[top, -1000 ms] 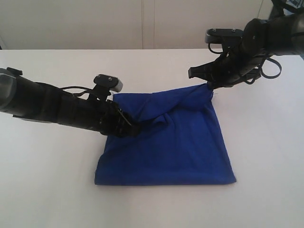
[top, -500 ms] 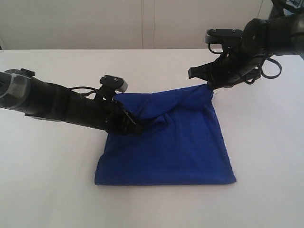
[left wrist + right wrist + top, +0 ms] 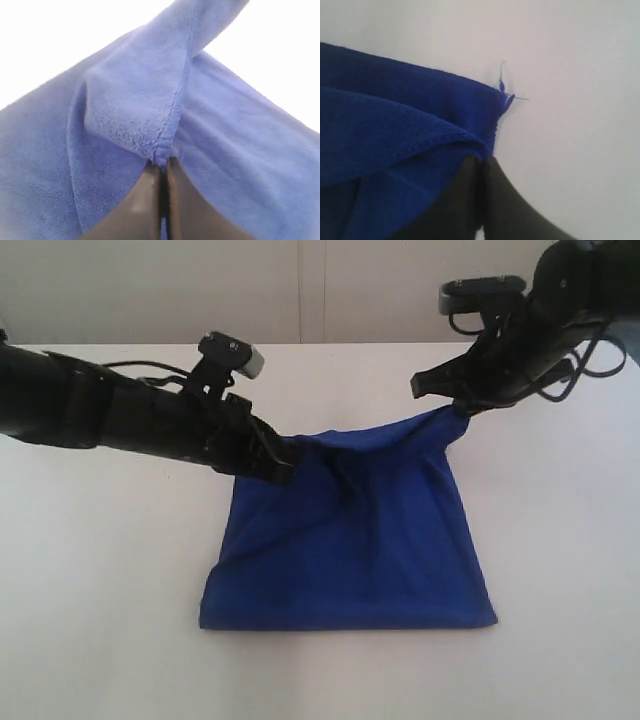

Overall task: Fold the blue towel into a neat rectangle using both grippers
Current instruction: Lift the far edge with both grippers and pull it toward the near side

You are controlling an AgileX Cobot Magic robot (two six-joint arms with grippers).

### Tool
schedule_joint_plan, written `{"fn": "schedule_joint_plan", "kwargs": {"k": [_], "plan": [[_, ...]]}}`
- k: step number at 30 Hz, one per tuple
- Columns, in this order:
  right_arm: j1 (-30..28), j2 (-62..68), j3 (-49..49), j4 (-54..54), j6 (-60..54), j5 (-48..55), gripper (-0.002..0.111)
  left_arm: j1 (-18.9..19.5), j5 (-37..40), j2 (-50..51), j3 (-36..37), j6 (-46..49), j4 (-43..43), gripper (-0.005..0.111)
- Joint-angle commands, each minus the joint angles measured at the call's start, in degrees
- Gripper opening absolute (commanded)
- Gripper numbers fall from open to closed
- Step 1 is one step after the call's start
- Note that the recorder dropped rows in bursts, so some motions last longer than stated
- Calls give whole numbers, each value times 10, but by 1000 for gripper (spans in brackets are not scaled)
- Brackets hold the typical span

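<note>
Item: blue towel (image 3: pixel 350 550), mid-table, near hem flat on the white table (image 3: pixel 100 640), far hem partly off the surface. Change noted: a second ago the left gripper (image 3: pixel 275 468) lay low at the far-left corner with its jaws apart; it has since clamped tight on that corner and risen, and the towel's left side now slopes up to it. Right gripper (image 3: pixel 462 408): pinched on the far-right corner as before, a little higher (loose thread (image 3: pixel 507 95) sticks out just beside its jaws). Condition: the far hem hangs as a fairly taut band between the two grips, with a crease near the middle. Meaning for the task: both far corners appear secured, so the fold proper can likely begin by carrying that hem toward the near one. Edges: near hem straight, near corners squared and undisturbed; left hem drawn inward. Room: bare table left, right and near of the cloth, ample for the carry; the wall stands well behind the far table edge
</note>
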Motion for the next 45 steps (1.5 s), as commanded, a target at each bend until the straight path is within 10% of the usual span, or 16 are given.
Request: {"fn": "schedule_joint_plan", "kwargs": {"k": [1,11,24,45], "plan": [[-5,-75,2,-44,-19,68,0,-1,61,-81,-1,-154,191,0],[14,-204,6,-43,-27,199,0,-1,277,-205,-1,-472,555,0],[80,-403,164,-29,3,218,0,-42,423,-354,-1,-541,592,0],[99,-651,236,68,20,305,0,-129,452,-521,79,-643,584,0]]}}
